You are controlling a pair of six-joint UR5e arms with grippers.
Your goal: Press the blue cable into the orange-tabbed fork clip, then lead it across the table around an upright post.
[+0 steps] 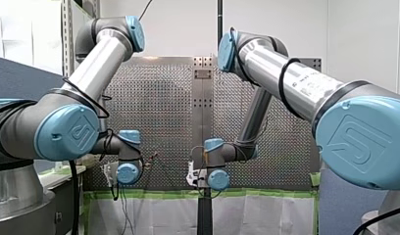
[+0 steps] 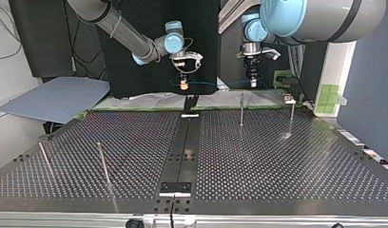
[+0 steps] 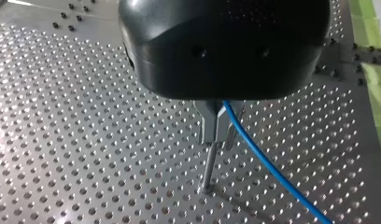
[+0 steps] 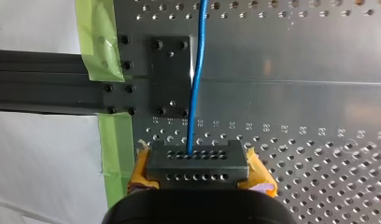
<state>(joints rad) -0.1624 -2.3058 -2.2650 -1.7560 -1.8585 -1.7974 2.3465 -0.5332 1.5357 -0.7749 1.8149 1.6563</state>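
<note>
The blue cable [image 4: 194, 93] is held up off the table [image 4: 296, 60], stretched between the right gripper [image 4: 198, 161] (yellow pads [image 4: 259, 176] clamped on it) and the left gripper [image 3: 219, 139], whose metal fingers [image 3: 208, 125] are pinched on it just above a post [image 3: 208, 170].

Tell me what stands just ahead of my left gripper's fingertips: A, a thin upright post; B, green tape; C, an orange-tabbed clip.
A: in the left wrist view a thin upright post rises just ahead of the left gripper, which pinches the blue cable.
</note>
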